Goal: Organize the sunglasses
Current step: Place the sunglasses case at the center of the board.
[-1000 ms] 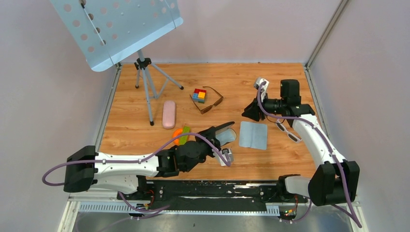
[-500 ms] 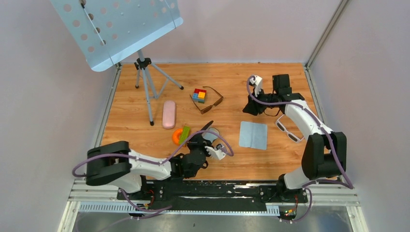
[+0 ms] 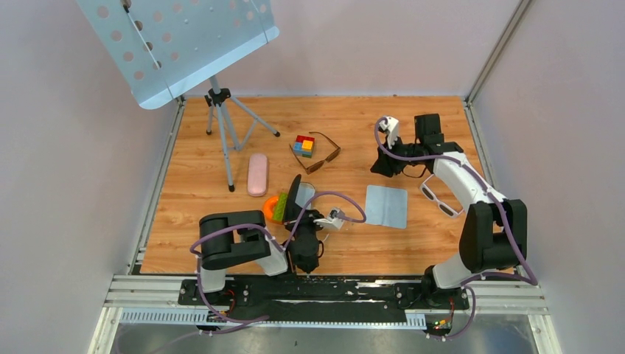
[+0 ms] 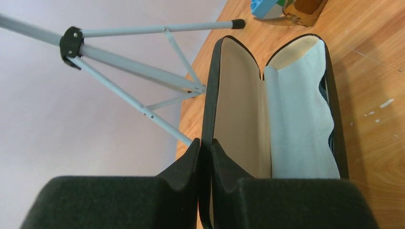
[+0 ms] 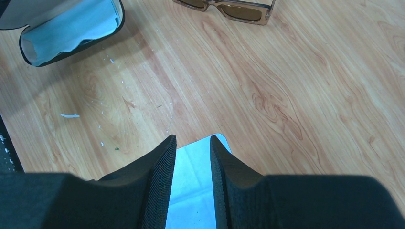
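The sunglasses (image 3: 323,159) lie on the table (image 3: 221,199), to the left of the free right gripper (image 5: 192,143).
They sit beside a coloured block (image 3: 304,144), their front running diagonally. The right gripper, jaws slightly apart and empty, hovers over the far edge of the cloth (image 3: 386,206). The left gripper (image 4: 205,150) is clamped on the lid of the open case (image 4: 241,95).

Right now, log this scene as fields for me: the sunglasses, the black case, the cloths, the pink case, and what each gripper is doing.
sunglasses: on the table beside a coloured block cube
black glasses case: open, light blue cloth inside
left gripper: shut on the case lid's edge
right gripper: narrowly open, empty, over the flat blue cloth
pink case: closed, left of the sunglasses
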`<action>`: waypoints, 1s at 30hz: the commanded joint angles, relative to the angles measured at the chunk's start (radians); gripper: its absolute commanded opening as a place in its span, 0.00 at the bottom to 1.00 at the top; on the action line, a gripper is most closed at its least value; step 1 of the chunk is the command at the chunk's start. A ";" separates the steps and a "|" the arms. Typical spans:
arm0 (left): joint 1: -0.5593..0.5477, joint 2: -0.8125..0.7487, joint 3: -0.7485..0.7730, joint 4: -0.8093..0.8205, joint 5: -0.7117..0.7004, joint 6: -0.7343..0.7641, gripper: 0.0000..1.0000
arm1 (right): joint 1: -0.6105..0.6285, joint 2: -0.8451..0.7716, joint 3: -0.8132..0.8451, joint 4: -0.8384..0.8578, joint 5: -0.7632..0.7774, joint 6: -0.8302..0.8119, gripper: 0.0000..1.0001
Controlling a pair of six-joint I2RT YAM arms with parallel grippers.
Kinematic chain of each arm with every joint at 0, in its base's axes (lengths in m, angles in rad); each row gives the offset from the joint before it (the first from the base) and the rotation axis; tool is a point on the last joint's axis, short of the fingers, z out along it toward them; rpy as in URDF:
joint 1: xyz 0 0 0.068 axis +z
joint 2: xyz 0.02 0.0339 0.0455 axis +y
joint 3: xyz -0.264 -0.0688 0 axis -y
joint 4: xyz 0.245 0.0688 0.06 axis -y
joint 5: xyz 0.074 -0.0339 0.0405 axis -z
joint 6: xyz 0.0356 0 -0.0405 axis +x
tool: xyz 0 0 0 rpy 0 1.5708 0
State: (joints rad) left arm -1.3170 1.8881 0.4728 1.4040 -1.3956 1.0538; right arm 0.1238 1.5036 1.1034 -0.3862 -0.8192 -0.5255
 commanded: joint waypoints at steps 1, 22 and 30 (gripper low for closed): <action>-0.002 0.005 0.036 0.201 -0.107 0.014 0.00 | -0.005 -0.040 -0.017 -0.020 -0.004 -0.025 0.36; 0.071 -0.553 0.110 -1.316 0.303 -1.200 0.00 | 0.005 -0.051 -0.023 -0.020 -0.003 -0.019 0.36; 0.076 -0.547 0.070 -1.358 0.190 -1.352 0.00 | 0.016 -0.051 -0.037 -0.020 -0.002 -0.017 0.36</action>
State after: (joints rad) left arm -1.2510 1.3415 0.5541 0.0658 -1.1419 -0.1814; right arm 0.1268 1.4761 1.0882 -0.3889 -0.8177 -0.5423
